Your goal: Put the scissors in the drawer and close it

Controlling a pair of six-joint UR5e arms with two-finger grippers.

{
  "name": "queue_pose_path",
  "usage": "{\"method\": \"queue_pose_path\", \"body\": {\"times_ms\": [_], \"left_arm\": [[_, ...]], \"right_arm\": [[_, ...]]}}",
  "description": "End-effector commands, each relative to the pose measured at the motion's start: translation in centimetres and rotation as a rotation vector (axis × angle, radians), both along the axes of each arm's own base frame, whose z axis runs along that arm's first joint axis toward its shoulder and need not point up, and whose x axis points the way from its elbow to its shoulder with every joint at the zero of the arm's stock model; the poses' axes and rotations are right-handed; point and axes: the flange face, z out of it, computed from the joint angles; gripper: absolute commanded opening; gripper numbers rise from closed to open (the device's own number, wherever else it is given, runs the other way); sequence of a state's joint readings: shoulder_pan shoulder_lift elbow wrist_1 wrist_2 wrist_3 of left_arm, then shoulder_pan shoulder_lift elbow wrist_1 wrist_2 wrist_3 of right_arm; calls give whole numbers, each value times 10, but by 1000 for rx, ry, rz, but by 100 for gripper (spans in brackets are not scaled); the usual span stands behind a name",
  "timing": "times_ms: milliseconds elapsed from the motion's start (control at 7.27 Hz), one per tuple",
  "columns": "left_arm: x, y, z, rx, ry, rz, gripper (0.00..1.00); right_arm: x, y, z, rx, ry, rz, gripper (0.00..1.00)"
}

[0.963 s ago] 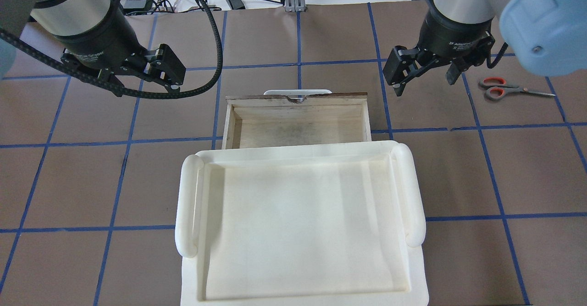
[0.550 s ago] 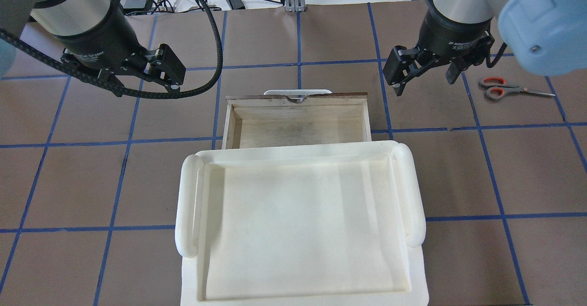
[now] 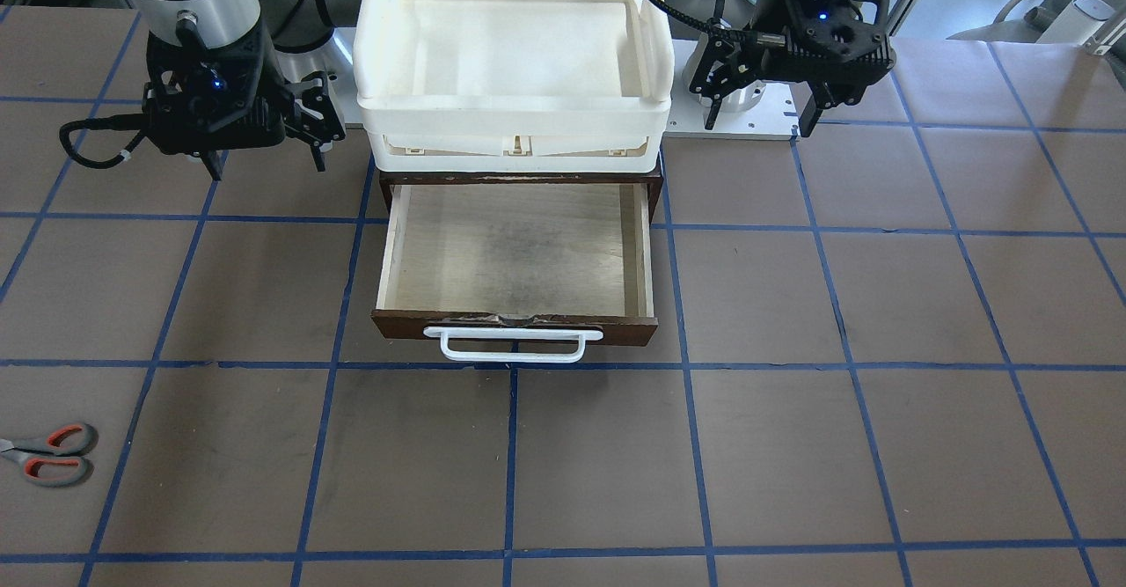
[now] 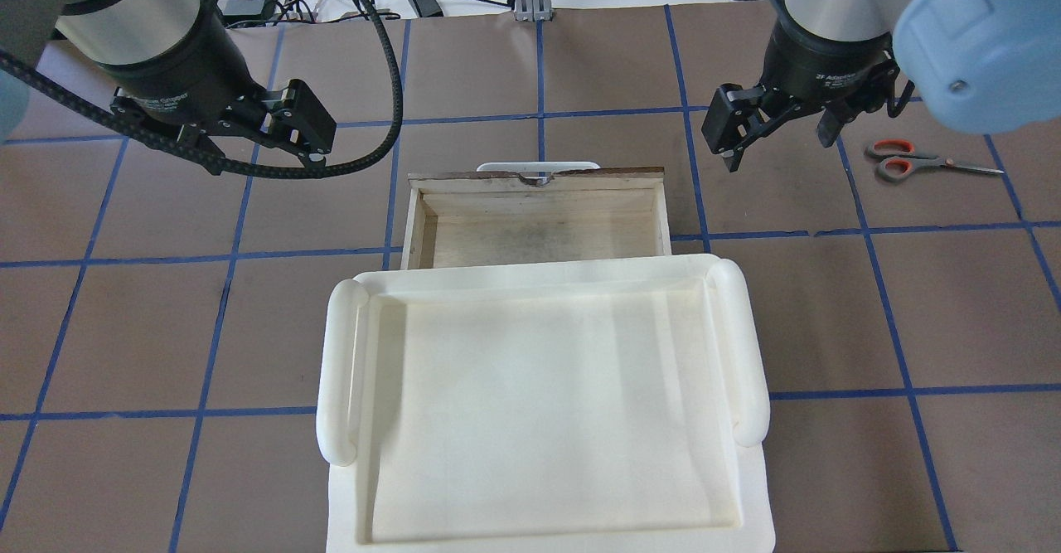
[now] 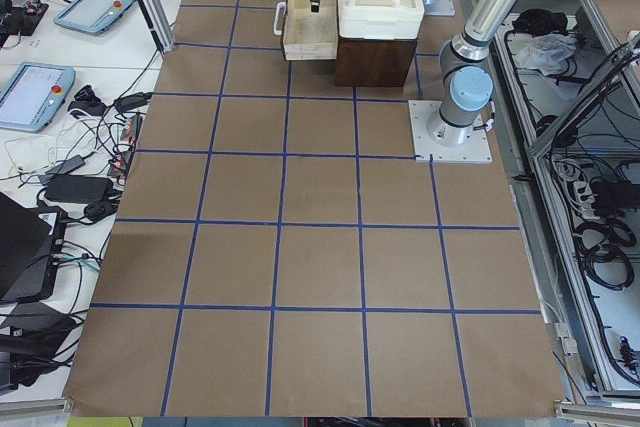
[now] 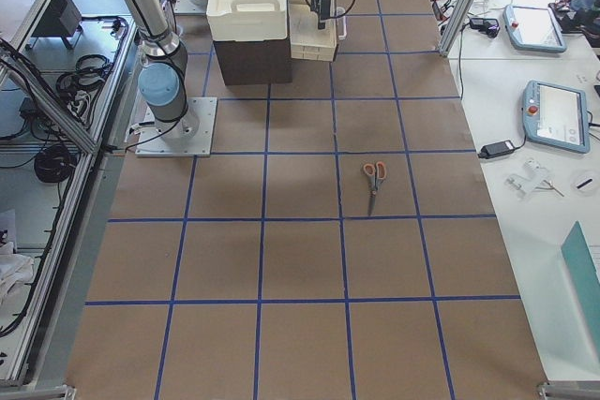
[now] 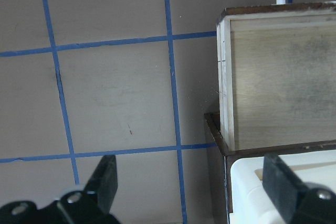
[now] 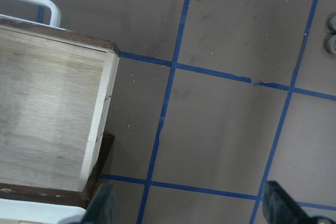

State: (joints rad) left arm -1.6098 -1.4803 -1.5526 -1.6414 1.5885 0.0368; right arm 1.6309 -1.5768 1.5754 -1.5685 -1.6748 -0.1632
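The scissors (image 4: 928, 161) lie flat on the table at the far right, grey handles with orange-red linings, blades pointing right. They also show in the front view (image 3: 48, 455) and the right side view (image 6: 374, 180). The dark brown drawer (image 4: 539, 177) is pulled open; its pale interior is empty and the white bar handle (image 3: 513, 345) faces away from me. My right gripper (image 4: 779, 151) is open and empty, hovering between the drawer's right corner and the scissors. My left gripper (image 4: 257, 151) is open and empty, hovering left of the drawer.
A cream-white plastic tray (image 4: 750, 354) sits on top of the dark cabinet (image 6: 253, 61) that holds the drawer. The brown table is marked with a blue tape grid. Tablets and cables lie on side tables beyond the table's ends (image 6: 553, 114).
My right gripper has shifted slightly to the right, toward the scissors. The left arm, drawer and scissors have not moved.
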Motion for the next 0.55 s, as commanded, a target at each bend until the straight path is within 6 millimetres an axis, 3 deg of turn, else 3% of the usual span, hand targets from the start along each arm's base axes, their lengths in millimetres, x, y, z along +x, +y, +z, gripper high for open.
{"method": "queue_pose_path", "body": {"times_ms": [0,138,412], "left_arm": [[0,0,0,0,-1,-1,100],[0,0,0,0,-1,1,100],[-1,-1,-1,1,1,4,100]], "right_arm": [[-3,-2,-2,3,27,28,100],[-8,-5,-2,0,20,22,100],[-37,-25,0,-58,23,58,100]]}}
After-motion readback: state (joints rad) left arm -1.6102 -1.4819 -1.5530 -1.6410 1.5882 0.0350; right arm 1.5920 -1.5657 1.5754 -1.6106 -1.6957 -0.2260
